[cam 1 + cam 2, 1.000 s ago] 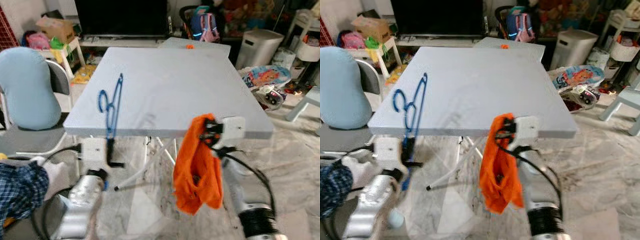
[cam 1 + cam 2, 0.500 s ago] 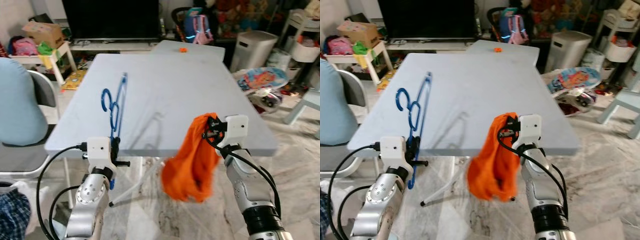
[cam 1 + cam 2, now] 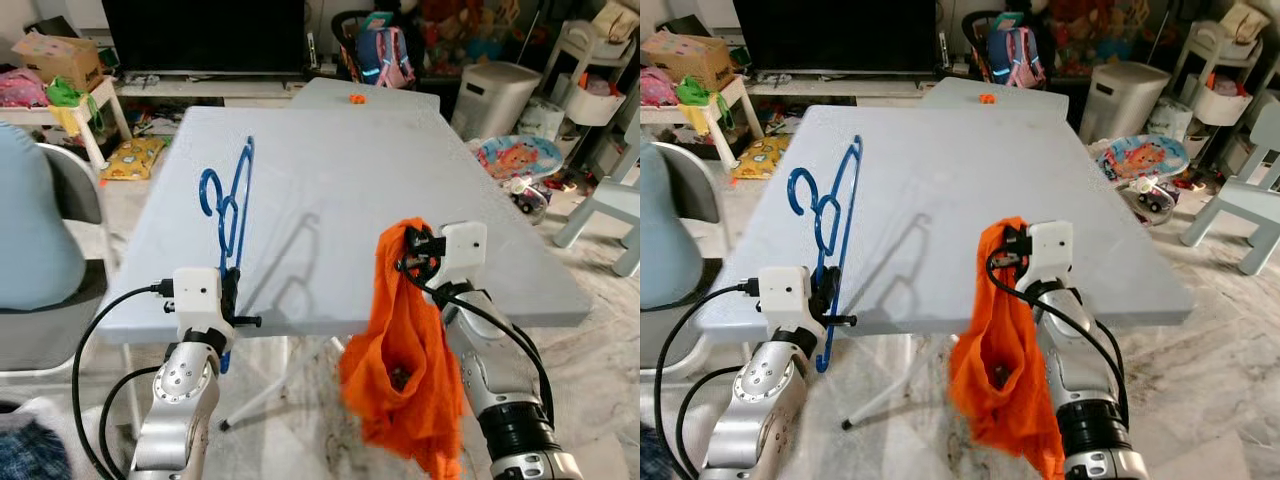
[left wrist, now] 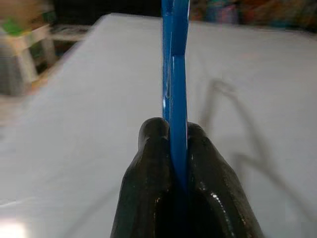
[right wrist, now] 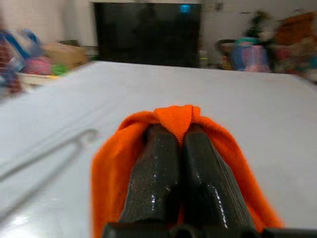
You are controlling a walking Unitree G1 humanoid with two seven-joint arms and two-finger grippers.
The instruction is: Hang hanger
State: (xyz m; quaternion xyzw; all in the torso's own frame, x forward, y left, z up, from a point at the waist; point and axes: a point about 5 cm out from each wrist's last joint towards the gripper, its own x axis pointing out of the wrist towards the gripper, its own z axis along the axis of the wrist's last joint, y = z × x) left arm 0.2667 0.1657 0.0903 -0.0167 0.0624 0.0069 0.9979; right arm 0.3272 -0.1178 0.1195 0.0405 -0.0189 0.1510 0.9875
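A blue plastic hanger [image 3: 228, 215] stands upright over the near left part of the grey table [image 3: 340, 160], its hook pointing up. My left gripper [image 3: 229, 300] is shut on the hanger's lower bar; in the left wrist view the blue hanger [image 4: 175, 74] is pinched between the two black fingers [image 4: 146, 198]. My right gripper [image 3: 408, 250] is shut on an orange garment [image 3: 400, 370], which hangs limp below the table's near edge. The right wrist view has the orange garment [image 5: 176, 119] folded over the closed fingers [image 5: 153, 178].
A chair with a light blue cushion [image 3: 30, 230] stands at the left. Behind the table are a dark TV [image 3: 200, 35], a backpack [image 3: 380, 50] and a white bin [image 3: 490, 95]. Toys [image 3: 520, 160] and a small stool [image 3: 605, 215] clutter the floor on the right.
The camera has drawn closer to the table and shifted. The orange garment, bunched and swinging left half a second ago, now hangs straight down. Both grippers keep their holds.
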